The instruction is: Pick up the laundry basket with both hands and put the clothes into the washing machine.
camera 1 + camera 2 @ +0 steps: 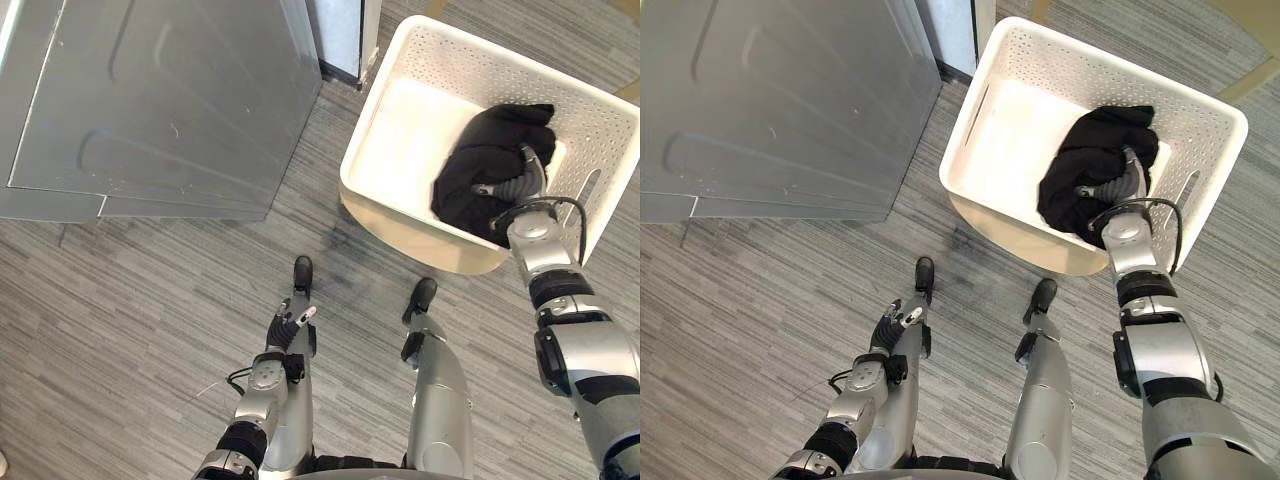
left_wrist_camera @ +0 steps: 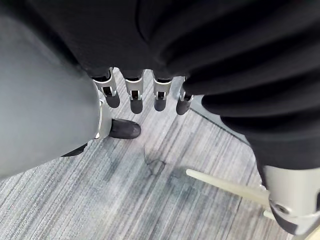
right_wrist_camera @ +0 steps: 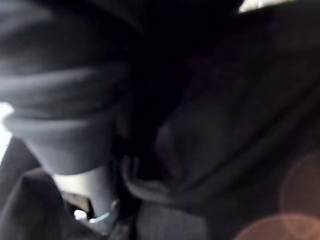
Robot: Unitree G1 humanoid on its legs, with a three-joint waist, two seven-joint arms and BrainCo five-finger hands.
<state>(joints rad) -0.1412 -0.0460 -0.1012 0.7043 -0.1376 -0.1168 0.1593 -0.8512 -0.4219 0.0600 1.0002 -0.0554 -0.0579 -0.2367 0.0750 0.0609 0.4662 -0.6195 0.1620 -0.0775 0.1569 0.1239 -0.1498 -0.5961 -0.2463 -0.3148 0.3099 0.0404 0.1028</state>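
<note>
A white perforated laundry basket (image 1: 410, 130) stands on a pale stool at the upper right. A heap of black clothes (image 1: 490, 150) lies in its near right part. My right hand (image 1: 515, 187) reaches over the basket's near rim and rests in the black clothes (image 3: 240, 125), which wrap round it. The grey metal washing machine (image 1: 170, 100) fills the upper left, and no door opening shows on it. My left hand (image 1: 290, 325) hangs low beside my body, well away from the basket. Its fingers (image 2: 136, 97) are straight and hold nothing.
Grey striped carpet (image 1: 150, 300) covers the floor between the machine and the basket. A pale cream base (image 1: 400, 235) shows under the basket's near side. A narrow light panel (image 1: 340, 35) stands between the machine and the basket.
</note>
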